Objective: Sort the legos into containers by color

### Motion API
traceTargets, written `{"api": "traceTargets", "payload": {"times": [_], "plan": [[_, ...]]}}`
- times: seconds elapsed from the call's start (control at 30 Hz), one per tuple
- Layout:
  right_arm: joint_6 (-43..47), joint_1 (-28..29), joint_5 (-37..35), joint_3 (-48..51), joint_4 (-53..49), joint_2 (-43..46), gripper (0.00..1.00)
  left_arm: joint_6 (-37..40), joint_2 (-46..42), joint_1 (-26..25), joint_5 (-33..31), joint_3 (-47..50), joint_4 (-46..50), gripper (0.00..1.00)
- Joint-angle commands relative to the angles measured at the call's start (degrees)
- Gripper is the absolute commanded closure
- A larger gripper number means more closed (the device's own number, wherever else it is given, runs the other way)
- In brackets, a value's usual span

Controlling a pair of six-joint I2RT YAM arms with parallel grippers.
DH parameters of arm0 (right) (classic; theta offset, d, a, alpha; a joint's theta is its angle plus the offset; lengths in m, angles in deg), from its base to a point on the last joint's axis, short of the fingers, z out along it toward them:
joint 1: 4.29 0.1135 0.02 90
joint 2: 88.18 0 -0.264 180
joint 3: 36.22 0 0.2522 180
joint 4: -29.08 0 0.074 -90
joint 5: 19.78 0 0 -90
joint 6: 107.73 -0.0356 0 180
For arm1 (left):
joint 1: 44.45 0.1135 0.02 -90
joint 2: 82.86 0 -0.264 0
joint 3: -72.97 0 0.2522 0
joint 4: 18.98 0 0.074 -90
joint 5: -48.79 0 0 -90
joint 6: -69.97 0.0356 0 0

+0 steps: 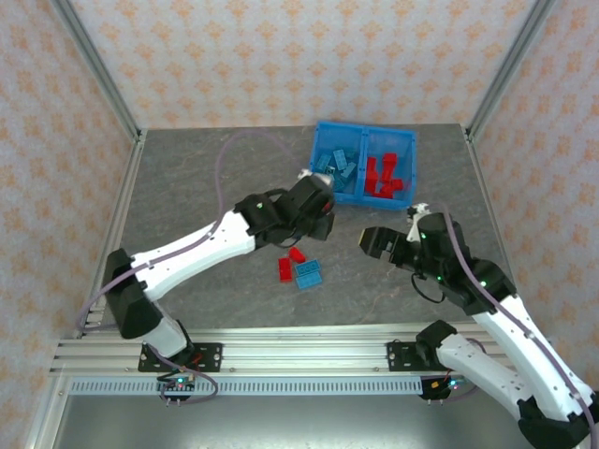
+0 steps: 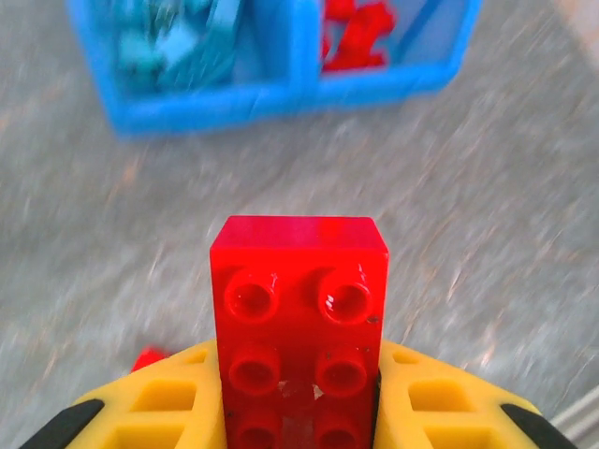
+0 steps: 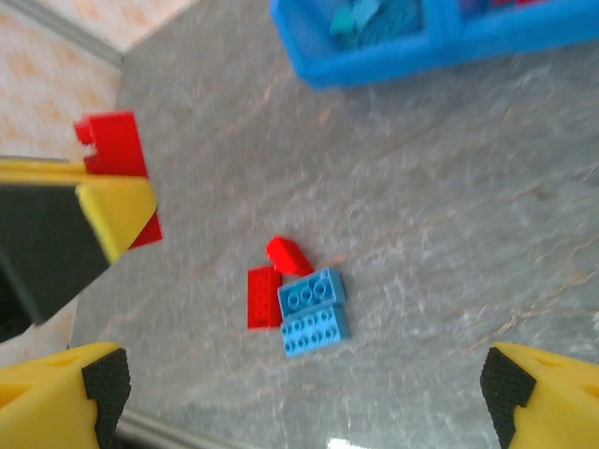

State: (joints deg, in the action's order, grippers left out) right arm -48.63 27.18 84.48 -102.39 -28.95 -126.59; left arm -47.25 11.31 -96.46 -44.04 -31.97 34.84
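Observation:
My left gripper (image 2: pixel 298 383) is shut on a red brick (image 2: pixel 299 318) that stands up between its yellow fingers (image 2: pixel 178 402). In the top view that gripper (image 1: pixel 316 213) hovers just in front of the blue bin (image 1: pixel 322 131). The bin's left compartment (image 1: pixel 339 166) holds light blue bricks and its right compartment (image 1: pixel 384 173) holds red ones. On the table lie two loose red bricks (image 1: pixel 285 269), (image 1: pixel 297 253) and two light blue bricks (image 1: pixel 309 274) touching each other. My right gripper (image 1: pixel 374 241) is open to the right of them, with nothing between its fingers (image 3: pixel 89 393).
The right wrist view looks down on the loose pile: a flat red brick (image 3: pixel 264 297), a red wedge (image 3: pixel 288 254) and two light blue bricks (image 3: pixel 312 294), (image 3: pixel 316 329). The left gripper's held red brick (image 3: pixel 114 145) is at its left edge. Metal frame rails border the table.

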Motion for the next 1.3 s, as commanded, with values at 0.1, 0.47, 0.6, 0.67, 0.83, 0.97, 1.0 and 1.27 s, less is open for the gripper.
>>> {"api": "traceTargets", "payload": {"times": [0.1,0.47,0.6,0.67,0.83,0.97,1.0,1.27], "plan": [[-3.0,0.3,-13.9,-1.0,-5.2,7.9,0.02,12.0,20.8,0.1,-4.3,-20.3,-6.8,0.73],[-2.9,0.2,-15.2,1.3,-6.0,11.0,0.01,16.4,56.9,1.8,-12.3,-63.4,-10.7,0.72],[-1.4,0.3,-16.0,1.9,-4.4,10.7,0.01,17.7,60.1,2.3,-13.1,-65.1,-17.0,0.69],[-0.7,0.2,-16.3,2.1,-4.0,10.3,0.01,16.7,60.2,2.6,-13.0,-65.2,-17.3,0.65],[0.2,0.2,-16.0,2.8,-2.2,8.7,0.01,16.2,59.0,2.7,-13.7,-65.2,-16.1,0.45],[0.8,0.2,-15.9,2.4,-1.0,7.1,0.01,14.1,55.8,2.6,-13.6,-64.9,-12.8,0.4],[0.8,0.2,-15.9,2.2,-0.9,6.7,0.01,13.5,54.9,2.6,-13.9,-64.9,-11.7,0.4],[0.3,0.2,-15.6,0.7,-2.6,6.4,0.01,12.3,34.5,1.5,-15.1,-47.7,-6.4,0.41]]}}
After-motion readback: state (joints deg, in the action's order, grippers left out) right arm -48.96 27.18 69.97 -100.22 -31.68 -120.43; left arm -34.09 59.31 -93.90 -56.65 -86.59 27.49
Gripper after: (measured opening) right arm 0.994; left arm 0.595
